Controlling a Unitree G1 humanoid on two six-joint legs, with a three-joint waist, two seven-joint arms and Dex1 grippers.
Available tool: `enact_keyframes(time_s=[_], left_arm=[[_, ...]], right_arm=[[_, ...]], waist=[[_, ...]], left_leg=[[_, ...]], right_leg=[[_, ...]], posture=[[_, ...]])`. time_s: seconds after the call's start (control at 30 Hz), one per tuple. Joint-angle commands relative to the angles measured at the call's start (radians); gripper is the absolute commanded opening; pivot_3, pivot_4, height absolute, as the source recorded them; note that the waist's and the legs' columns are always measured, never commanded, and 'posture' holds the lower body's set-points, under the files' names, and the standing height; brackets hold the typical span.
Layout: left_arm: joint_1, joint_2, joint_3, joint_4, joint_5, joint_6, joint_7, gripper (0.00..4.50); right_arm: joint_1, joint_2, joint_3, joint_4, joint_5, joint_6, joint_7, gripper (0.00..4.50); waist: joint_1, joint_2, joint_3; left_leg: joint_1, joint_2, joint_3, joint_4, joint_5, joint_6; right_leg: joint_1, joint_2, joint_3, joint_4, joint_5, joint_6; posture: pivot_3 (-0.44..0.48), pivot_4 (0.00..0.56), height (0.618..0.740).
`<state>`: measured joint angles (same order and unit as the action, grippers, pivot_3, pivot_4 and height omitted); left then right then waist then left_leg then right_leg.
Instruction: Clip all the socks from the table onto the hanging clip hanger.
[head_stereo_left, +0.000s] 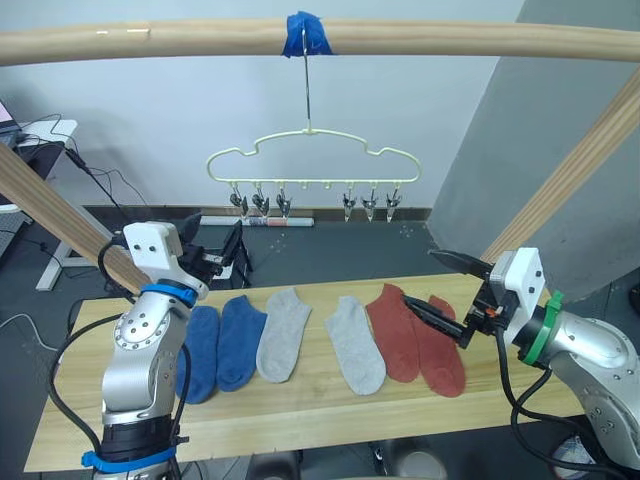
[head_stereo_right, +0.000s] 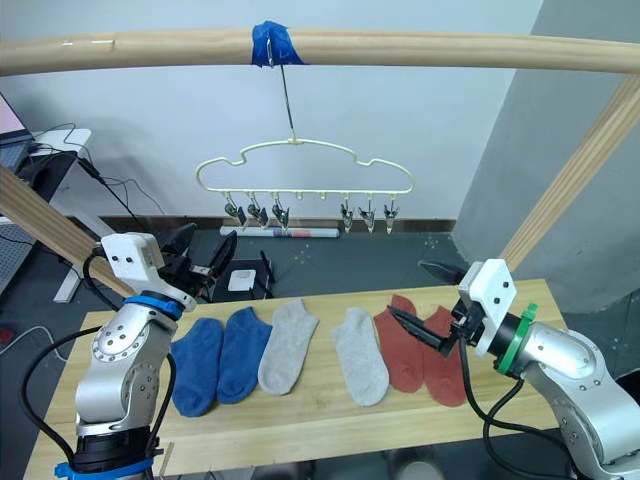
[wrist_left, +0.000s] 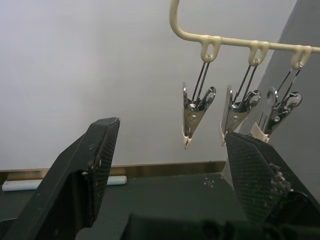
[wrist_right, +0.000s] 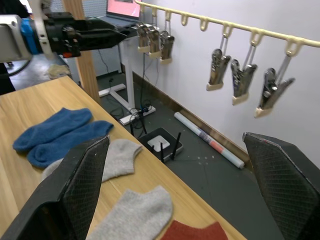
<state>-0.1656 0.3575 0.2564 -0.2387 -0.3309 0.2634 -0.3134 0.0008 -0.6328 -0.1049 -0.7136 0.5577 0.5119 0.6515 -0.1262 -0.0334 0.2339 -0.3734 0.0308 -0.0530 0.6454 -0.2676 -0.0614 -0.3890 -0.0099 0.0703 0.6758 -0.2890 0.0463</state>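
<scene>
On the table (head_stereo_left: 300, 410) lies a row of socks: two blue (head_stereo_left: 222, 345) at the left, two light grey (head_stereo_left: 283, 333) in the middle, two rust red (head_stereo_left: 415, 340) at the right. The pale-yellow clip hanger (head_stereo_left: 312, 155) hangs above and behind them, its silver clips (wrist_left: 195, 112) holding nothing. My left gripper (head_stereo_left: 215, 250) is open in the air over the table's back left edge, pointing towards the hanger. My right gripper (head_stereo_left: 445, 290) is open high above the table, holding nothing.
A round wooden pole (head_stereo_left: 450, 40) with blue tape (head_stereo_left: 305, 35) carries the hanger's hook. Slanted poles (head_stereo_left: 560, 190) rise at both back corners of the table. On the floor behind are a small router (wrist_right: 161, 144) and a rolled tube (wrist_right: 210, 140).
</scene>
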Motion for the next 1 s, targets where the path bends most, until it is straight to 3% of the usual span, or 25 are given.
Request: enact_keyframes(time_s=[0.03,1.0], left_arm=[[-0.022,0.001,-0.008,-0.024,0.011,-0.009,0.011,3.70],[-0.156,-0.046,-0.036,0.053,0.040,-0.037,0.065,3.70]], right_arm=[[-0.028,0.002,0.011,-0.059,0.027,0.001,-0.007,4.50],[-0.069,0.010,0.034,-0.115,0.062,0.068,-0.076,4.50]], waist=[[-0.003,0.000,0.001],[-0.013,-0.002,0.020]], left_leg=[[0.000,0.000,0.000,0.000,0.000,0.000],[-0.008,0.000,-0.001,0.000,0.000,0.000]], right_leg=[[0.000,0.000,0.000,0.000,0.000,0.000],[-0.006,-0.001,-0.002,-0.002,0.000,0.000]], posture=[[-0.236,0.250,0.740],[-0.259,0.265,0.740]])
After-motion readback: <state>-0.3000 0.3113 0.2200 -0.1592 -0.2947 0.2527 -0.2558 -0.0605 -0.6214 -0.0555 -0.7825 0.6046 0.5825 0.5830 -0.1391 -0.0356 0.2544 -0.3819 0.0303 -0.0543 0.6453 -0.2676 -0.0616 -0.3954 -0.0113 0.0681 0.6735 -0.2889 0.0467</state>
